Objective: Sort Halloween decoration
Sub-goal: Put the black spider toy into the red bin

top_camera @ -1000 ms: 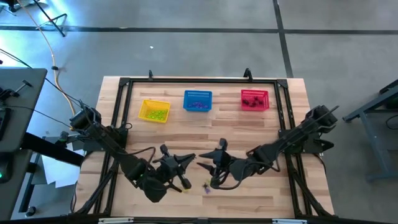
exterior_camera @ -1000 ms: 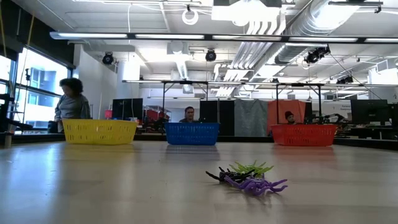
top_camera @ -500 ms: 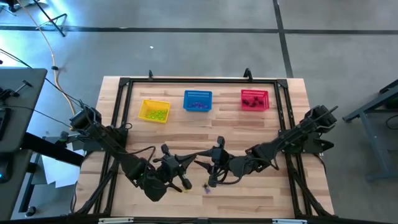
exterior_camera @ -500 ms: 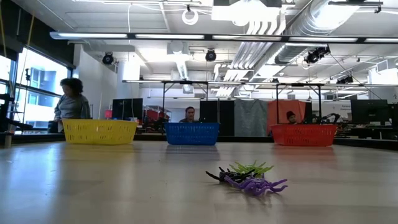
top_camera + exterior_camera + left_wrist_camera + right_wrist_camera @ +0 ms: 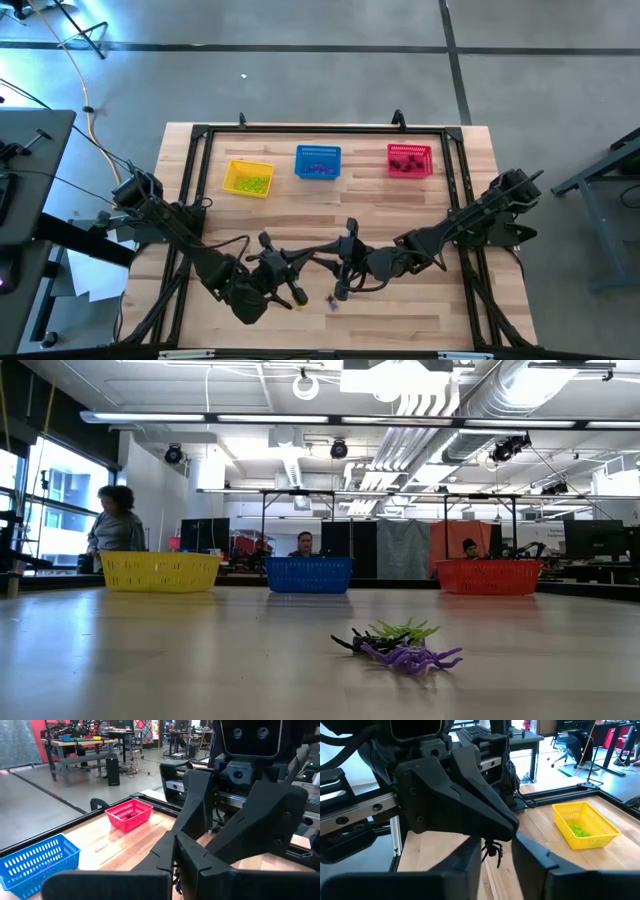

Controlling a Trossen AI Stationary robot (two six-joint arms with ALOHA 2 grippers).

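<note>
Black spider (image 5: 492,851) dangles legs-down from the clenched left gripper (image 5: 305,258), between the right gripper's (image 5: 343,262) parted fingers.

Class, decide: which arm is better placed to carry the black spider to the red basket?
Probably right: the right gripper straddles the black spider, and the red basket sits on its side.

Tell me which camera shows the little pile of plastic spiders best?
The low view: the spider pile lies sharp on the table, black, green and purple. The high view shows only specks. The right wrist view shows one black spider; the left, hardly any.
</note>
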